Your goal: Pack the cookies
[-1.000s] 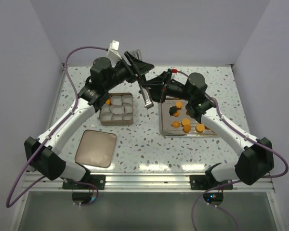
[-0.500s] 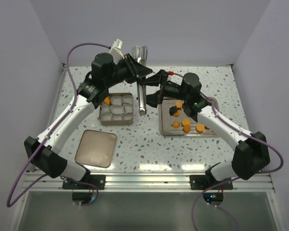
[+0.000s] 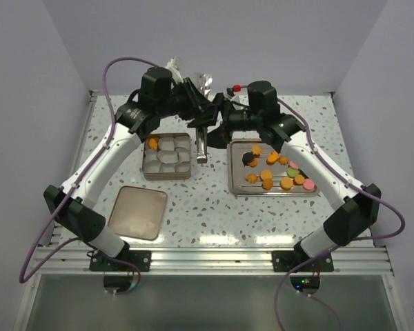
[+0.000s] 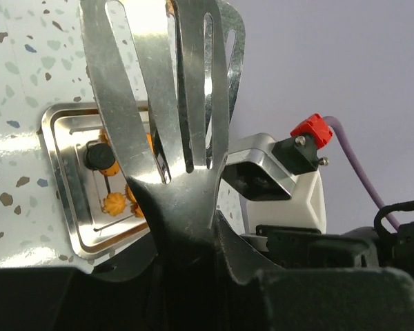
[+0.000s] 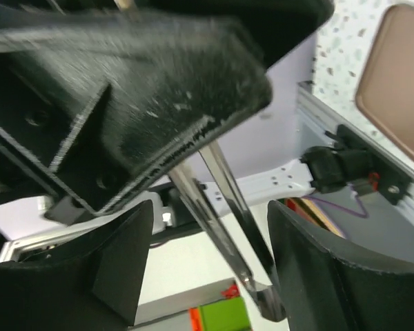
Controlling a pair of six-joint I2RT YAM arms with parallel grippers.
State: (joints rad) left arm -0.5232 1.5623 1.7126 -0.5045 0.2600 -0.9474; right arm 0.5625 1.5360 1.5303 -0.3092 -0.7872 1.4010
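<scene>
Cookies, mostly orange with one dark, one green and two pink among them, lay scattered on a steel tray at the right of the table. A single orange cookie sat in the far-left corner of a box filled with white paper cups.

Over the gap between box and tray stood metal tongs, clenched by the left gripper just below their slotted blades. The right gripper faced it closely, fingers spread wide. The tongs' two thin arms ran between them, and whether they touched was unclear.

A brown lid lay nearer the arm bases, apart from the box. The table was white with dark speckles. Pale lilac walls closed it in on three sides.
</scene>
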